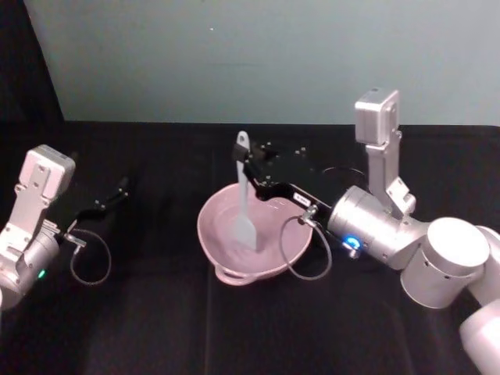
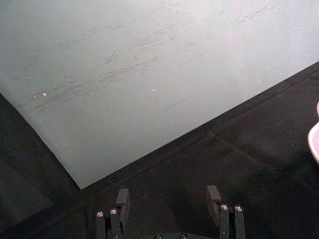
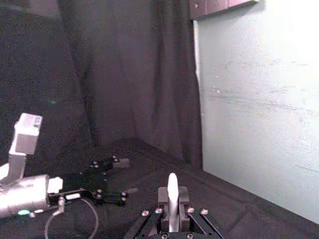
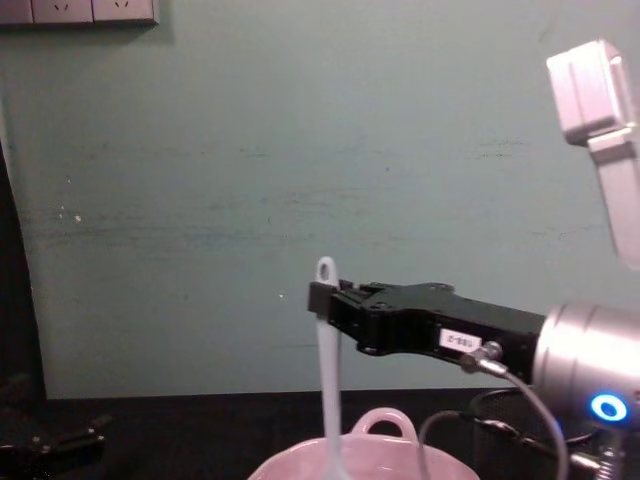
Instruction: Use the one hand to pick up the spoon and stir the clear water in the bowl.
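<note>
We find the bowl [image 1: 212, 248] at the middle of the desk [image 1: 156, 328]. The spoon [image 1: 244, 205] stands upright in it, blade down, handle above the rim. Our right tool [image 1: 248, 166] reaches in from the right, clamped near the handle's top. Our left tool [image 1: 117, 191] lies well apart, far left.

Black cloth-draped bench [image 1: 156, 328] running back to a pale green wall [image 1: 234, 55]. Faint scuffs and streaks across the paint. Dark curtain [image 3: 99, 74] hanging in folds beside the wall's left edge. Row of white sockets [image 4: 78, 9] set high on the wall, left of centre.
</note>
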`<state>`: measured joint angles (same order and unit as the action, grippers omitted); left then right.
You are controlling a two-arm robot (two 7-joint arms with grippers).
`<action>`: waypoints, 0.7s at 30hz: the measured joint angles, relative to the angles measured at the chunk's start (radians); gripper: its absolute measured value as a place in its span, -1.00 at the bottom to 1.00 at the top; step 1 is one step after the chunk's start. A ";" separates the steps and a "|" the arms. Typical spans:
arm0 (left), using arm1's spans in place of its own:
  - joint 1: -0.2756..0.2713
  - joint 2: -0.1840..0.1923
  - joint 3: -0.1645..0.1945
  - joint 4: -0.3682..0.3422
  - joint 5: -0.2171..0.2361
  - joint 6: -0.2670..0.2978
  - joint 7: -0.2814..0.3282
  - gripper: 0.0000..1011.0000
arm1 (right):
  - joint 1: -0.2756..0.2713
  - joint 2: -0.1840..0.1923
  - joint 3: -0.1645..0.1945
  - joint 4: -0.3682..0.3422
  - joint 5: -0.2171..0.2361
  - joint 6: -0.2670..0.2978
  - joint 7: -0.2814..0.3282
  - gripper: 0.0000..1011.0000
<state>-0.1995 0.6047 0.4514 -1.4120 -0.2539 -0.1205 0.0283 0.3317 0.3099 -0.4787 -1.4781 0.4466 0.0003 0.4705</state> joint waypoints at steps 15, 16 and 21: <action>0.000 0.000 0.000 0.000 0.000 0.000 0.000 1.00 | 0.118 -0.084 -0.044 0.139 -0.015 -0.011 0.017 -0.78; 0.000 0.000 0.000 0.000 0.000 0.000 0.000 1.00 | 0.118 -0.084 -0.044 0.139 -0.015 -0.011 0.017 -0.78; 0.000 0.000 0.000 0.000 0.000 0.000 0.000 1.00 | 0.156 -0.096 -0.036 0.189 -0.018 -0.011 0.016 -0.78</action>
<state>-0.1995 0.6047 0.4514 -1.4120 -0.2539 -0.1205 0.0283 0.4880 0.2142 -0.5151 -1.2893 0.4288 -0.0107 0.4866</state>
